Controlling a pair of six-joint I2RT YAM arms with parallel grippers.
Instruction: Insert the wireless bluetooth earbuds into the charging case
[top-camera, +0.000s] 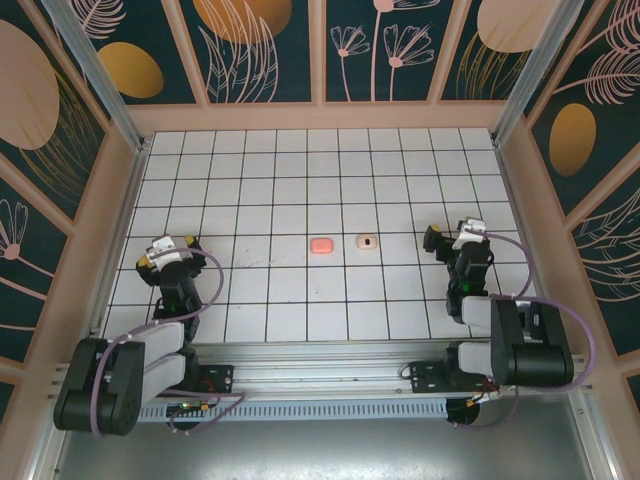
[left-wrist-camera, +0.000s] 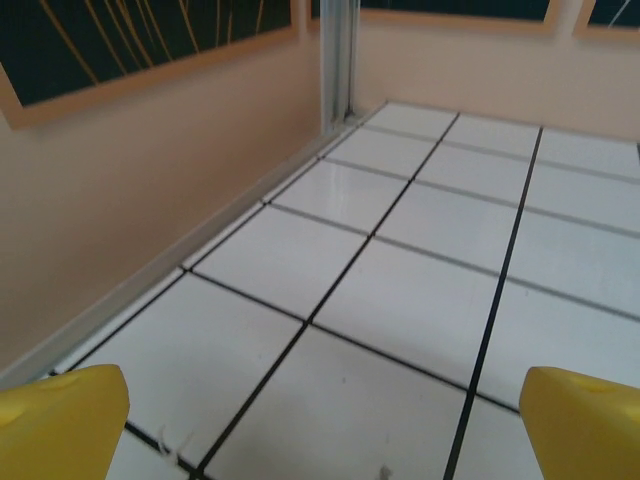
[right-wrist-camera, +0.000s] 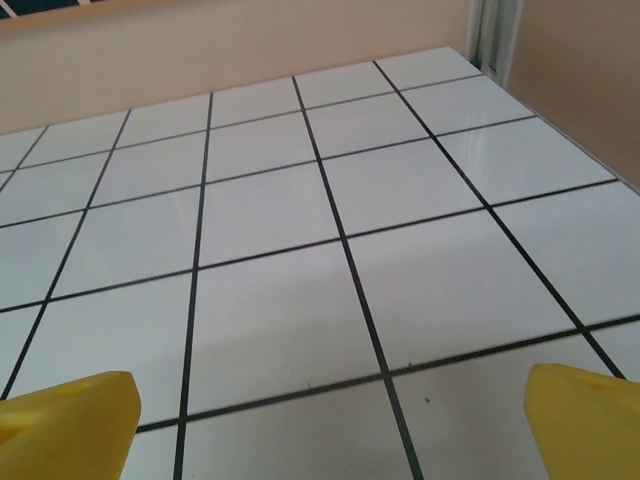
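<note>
So both arms are parked at the near edge of the white gridded counter (top-camera: 260, 180), and both pincers are released, jaws spread wide with nothing in them. The left pincer (top-camera: 168, 250) sits over the left side of the grid and the right pincer (top-camera: 452, 237) over the right side. The wrist cams back this up: the left one has its yellow fingertips (left-wrist-camera: 60, 420) way out at the bottom corners with bare tile between them, and it's the same with the right one's fingertips (right-wrist-camera: 585, 420). The earbuds (top-camera: 367, 241) are a tiny pale peach bit with a dark mark, lying flat mid-counter; honestly too small to say if it's one piece or more. They're between the two pincers, well apart from both and a bit closer to the right one. The coral-pink charging case (top-camera: 321, 244) is near them on their left, not touching.
</note>
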